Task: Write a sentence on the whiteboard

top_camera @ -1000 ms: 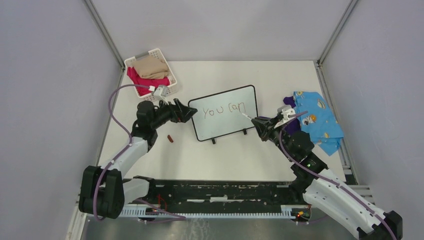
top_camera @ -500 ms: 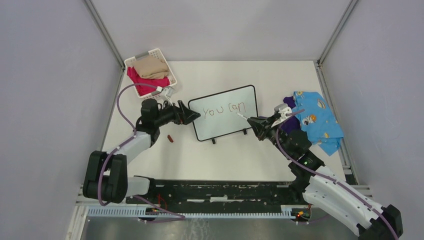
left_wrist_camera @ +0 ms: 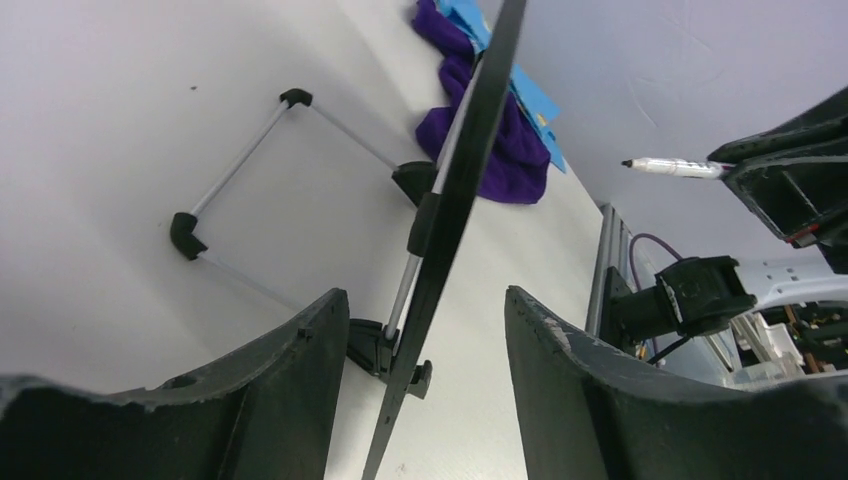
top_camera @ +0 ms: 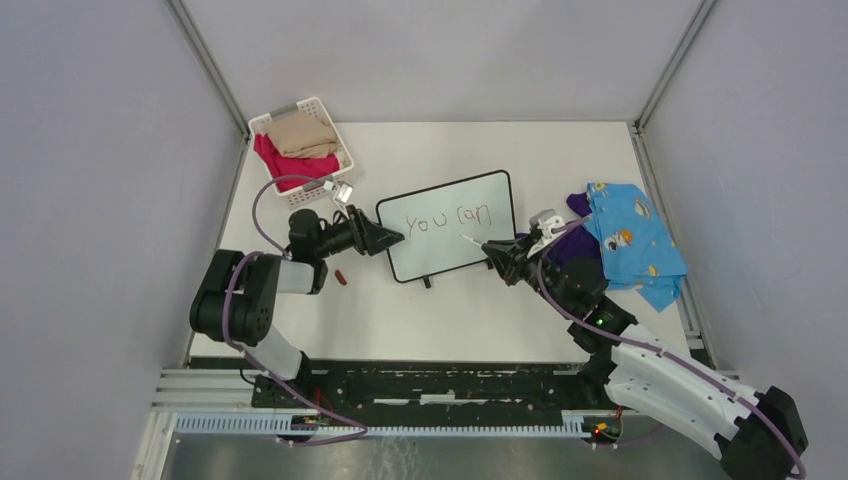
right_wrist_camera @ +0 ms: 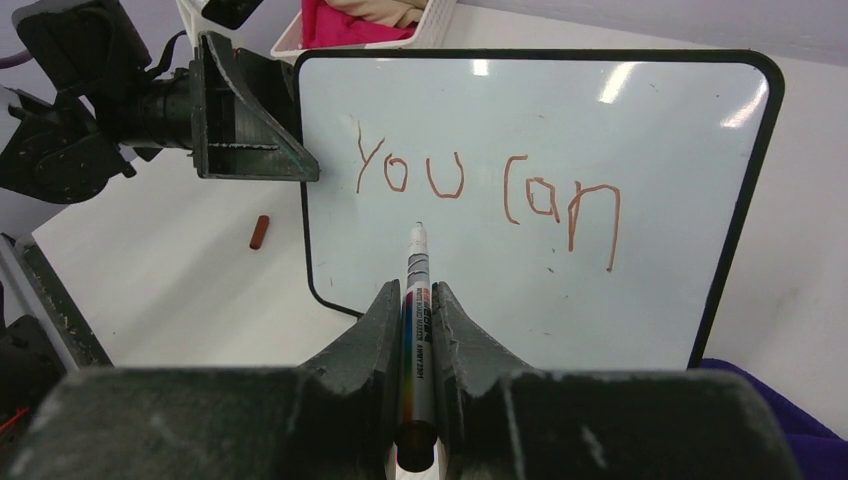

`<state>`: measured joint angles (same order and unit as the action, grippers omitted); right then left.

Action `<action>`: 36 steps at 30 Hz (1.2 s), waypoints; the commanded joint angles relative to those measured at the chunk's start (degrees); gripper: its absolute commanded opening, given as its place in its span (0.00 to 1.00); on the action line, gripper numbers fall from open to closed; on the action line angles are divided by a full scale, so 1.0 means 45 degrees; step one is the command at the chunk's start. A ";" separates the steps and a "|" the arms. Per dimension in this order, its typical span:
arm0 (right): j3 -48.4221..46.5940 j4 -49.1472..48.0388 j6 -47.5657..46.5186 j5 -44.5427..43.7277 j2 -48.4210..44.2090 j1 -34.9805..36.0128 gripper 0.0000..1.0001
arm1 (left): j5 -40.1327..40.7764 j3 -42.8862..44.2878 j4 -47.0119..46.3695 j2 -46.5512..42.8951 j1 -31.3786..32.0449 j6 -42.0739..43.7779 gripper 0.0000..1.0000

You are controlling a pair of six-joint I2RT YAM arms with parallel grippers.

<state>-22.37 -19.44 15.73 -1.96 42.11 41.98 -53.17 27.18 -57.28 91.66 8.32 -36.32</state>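
1. Near the middle of the whiteboard (top_camera: 445,258), under the start of "can": tip of the marker (right_wrist_camera: 417,262), brought there within the last second from the right end of "can". Right pincer (right_wrist_camera: 412,296) clamped tight on the barrel, tip poking out ahead.
2. Seen from the left wrist: tip clear of the writing face, not touching.
3. Left arm: elbow swung forward, toward the back of the table, over the same second. Left pincer (left_wrist_camera: 420,300) kept at the board's left edge, fingers parted, straddling the frame with a gap on each side, gripping nothing.
4. Reads as a carriage return: line one closed off at "you can", line two likely to begin beneath it. Sentence unfinished.
5. Whiteboard itself: mid-table (top_camera: 450,325) between the two arms, propped leaning back on a wire stand with two black feet. Glossy white face, thin black round-cornered frame. "you can" in uneven reddish-brown strokes across the upper half, lower half blank.
6. Just left of the board: small red piece (top_camera: 342,277) lying on the table, possibly the marker's cap.
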 commanded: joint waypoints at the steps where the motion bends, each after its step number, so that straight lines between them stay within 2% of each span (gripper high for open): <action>1: -0.0195 -0.0905 -0.0487 -0.0406 0.0240 0.0442 0.00 | -0.1086 -0.0149 -0.3891 0.0732 -0.0051 -0.1514 0.64; 6: -0.0205 -0.1157 -0.0855 -0.0813 0.0760 0.0944 0.00 | -0.0994 -0.0291 -0.3681 0.1154 -0.0051 -0.0835 0.57; 9: -0.0311 -0.1297 -0.1190 -0.1253 0.1234 0.1450 0.00 | -0.0845 -0.0339 -0.2805 0.1298 -0.0051 -0.0027 0.52; 20: -0.0763 -0.2036 -0.2679 -0.4811 0.3242 0.4028 0.00 | -0.0441 -0.0354 -0.1337 0.1340 -0.0045 0.1280 0.35; 36: -0.1162 -0.2374 -0.2985 -0.5059 0.4195 0.4532 0.00 | -0.0274 -0.0008 0.1461 0.0403 0.0164 0.3403 0.08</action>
<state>-25.34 -26.50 3.14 -23.22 60.55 61.82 -55.83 26.13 -56.99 95.11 8.60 -27.24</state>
